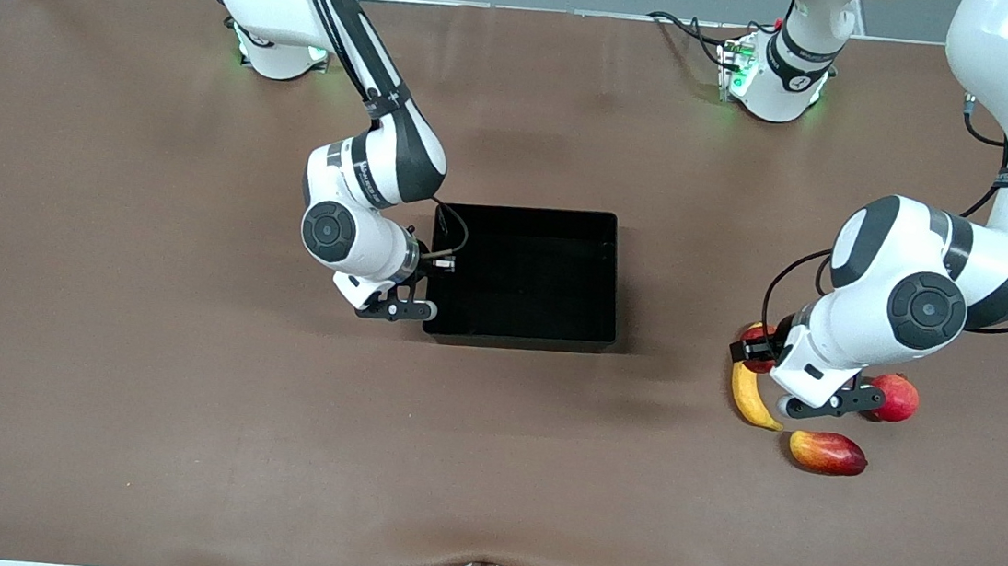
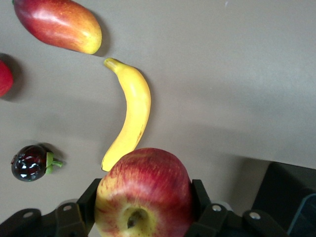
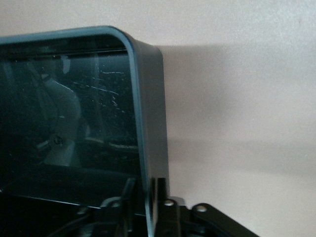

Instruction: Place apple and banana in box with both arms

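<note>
My left gripper (image 1: 764, 349) (image 2: 143, 205) is shut on the apple (image 1: 754, 334) (image 2: 143, 190), red with yellow patches, its stem dimple facing the wrist camera. The yellow banana (image 1: 754, 398) (image 2: 131, 116) lies on the table beside it, one end close to the apple. The black box (image 1: 615, 280) (image 3: 148, 123) sits mid-table with nothing in it. My right gripper (image 1: 430, 287) (image 3: 150, 197) straddles the box wall toward the right arm's end, one finger inside and one outside, with slim gaps to the wall.
A red-yellow mango (image 1: 828, 453) (image 2: 57, 24) lies nearer the front camera than the banana. A plain red round fruit (image 1: 895, 397) (image 2: 4, 76) sits beside the left hand. A small dark purple fruit (image 2: 30, 162) shows only in the left wrist view.
</note>
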You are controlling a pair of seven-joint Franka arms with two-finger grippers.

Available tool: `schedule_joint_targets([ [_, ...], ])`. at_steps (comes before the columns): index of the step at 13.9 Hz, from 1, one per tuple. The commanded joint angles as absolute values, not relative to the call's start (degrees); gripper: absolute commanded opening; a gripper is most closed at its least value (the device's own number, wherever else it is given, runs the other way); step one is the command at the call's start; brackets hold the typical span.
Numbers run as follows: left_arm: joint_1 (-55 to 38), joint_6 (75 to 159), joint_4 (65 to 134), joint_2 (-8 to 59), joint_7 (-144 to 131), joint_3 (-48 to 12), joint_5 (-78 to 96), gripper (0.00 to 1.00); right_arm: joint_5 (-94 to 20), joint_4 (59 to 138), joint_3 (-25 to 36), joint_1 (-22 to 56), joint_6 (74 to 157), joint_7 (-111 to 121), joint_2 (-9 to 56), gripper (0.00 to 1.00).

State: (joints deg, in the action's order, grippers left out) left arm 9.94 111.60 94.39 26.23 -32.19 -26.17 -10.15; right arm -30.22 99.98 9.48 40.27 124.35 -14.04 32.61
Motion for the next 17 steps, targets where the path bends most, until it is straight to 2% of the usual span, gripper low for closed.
schedule_joint_targets([
  [1, 10.55, 110.74, 94.31, 24.79, -33.48, -26.46, -9.76, 0.00, -31.38, 97.83, 10.72, 39.47, 121.66, -17.66, 29.64, 1.00],
  [2, 10.55, 110.83, 94.31, 24.61, -34.70, -26.46, -9.58, 0.00, -30.94, 95.73, 11.68, 38.59, 117.38, -17.75, 28.23, 1.00],
  [5, 10.37, 110.92, 94.31, 24.43, -39.89, -27.33, -9.58, 0.00, -30.76, 83.62, 15.28, 33.33, 97.36, -17.84, 28.04, 1.00],
  [8, 10.37, 111.44, 94.48, 24.52, -46.04, -30.66, -9.58, 0.00, -29.10, 76.05, 19.15, 27.27, 89.06, -11.99, 27.60, 1.00],
  [10, 10.20, 112.06, 94.92, 24.61, -49.82, -32.07, -9.67, 0.00, -27.69, 70.70, 19.60, 21.48, 80.55, -6.26, 27.77, 1.00],
  [12, 10.11, 112.67, 94.92, 24.96, -52.54, -33.48, -9.58, 0.00, -24.19, 67.25, 19.69, 16.64, 75.26, -5.89, 27.69, 1.00],
  [15, 6.61, 117.50, 95.01, 26.89, -59.83, -33.93, -9.84, 0.00, -7.81, 64.95, 19.51, 14.68, 75.40, -3.79, 25.24, 1.00],
  [17, 4.05, 119.52, 94.84, 27.94, -64.93, -33.84, -10.19, 0.00, -3.61, 65.56, 19.51, 14.33, 75.77, -3.43, 21.03, 1.00],
])
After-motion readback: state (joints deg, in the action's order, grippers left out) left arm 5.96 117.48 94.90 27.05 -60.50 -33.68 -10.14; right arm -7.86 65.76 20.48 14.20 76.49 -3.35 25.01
